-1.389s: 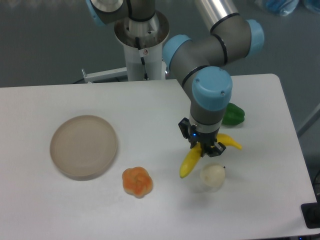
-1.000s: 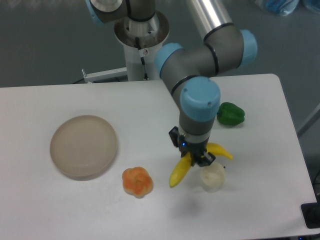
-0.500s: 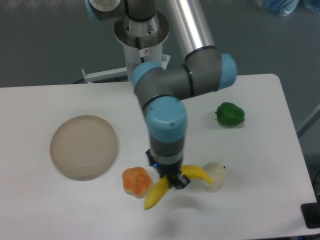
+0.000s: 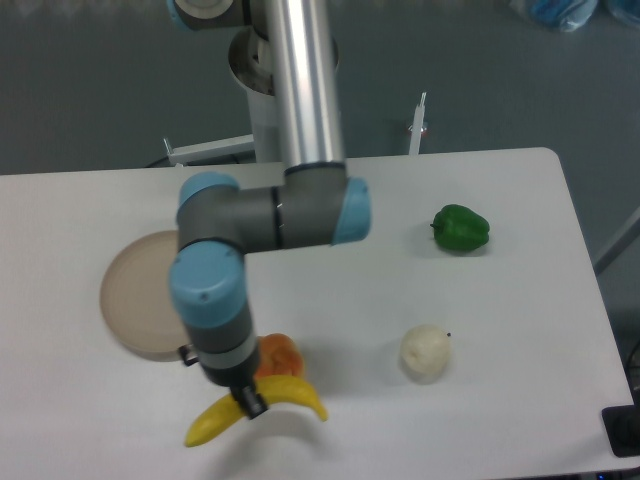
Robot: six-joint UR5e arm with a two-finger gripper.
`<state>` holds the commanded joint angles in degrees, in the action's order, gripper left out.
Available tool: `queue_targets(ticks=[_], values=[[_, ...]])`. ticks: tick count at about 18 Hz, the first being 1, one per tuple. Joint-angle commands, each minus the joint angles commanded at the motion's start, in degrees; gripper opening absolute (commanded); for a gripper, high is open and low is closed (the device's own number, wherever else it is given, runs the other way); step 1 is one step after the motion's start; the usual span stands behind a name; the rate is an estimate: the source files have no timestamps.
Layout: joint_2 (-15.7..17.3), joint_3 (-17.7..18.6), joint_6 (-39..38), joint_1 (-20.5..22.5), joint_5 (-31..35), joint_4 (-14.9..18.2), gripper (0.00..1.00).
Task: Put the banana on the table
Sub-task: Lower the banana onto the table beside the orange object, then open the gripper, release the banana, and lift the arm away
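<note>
The banana is bright yellow and curved, and it hangs near the front edge of the white table, left of centre. My gripper is shut on the banana's middle, so both yellow ends stick out to the left and right of the fingers. The arm's wrist covers the part of the banana that is clamped. Whether the banana touches the tabletop cannot be told from this view.
An orange lumpy bread roll sits just behind the gripper, partly hidden by the wrist. A round beige plate lies to the left, a white round fruit to the right, and a green pepper at the far right.
The arm has swung left and toward the front edge, carrying the banana from beside the white fruit, past the orange bread roll. The other objects have stayed in place.
</note>
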<state>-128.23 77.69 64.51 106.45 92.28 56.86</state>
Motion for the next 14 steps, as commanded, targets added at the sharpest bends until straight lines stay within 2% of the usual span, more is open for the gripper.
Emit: queue_targets(ticks=[4, 6, 11, 13, 14], values=[[-1.4, 0.8, -0.4, -2.6, 0.9, -0.4, 0.13], [-1.8, 1.0, -0.3, -2.7, 0.9, -2.2, 0.16], [-2.6, 1.0, -0.3, -2.8, 0.9, -2.4, 0.25], [-2.3, 0.8, -0.3, -2.8, 0.9, -2.4, 0.35], [-2.1, 0.6, -0.4, -2.8, 0.8, -2.3, 0.47]])
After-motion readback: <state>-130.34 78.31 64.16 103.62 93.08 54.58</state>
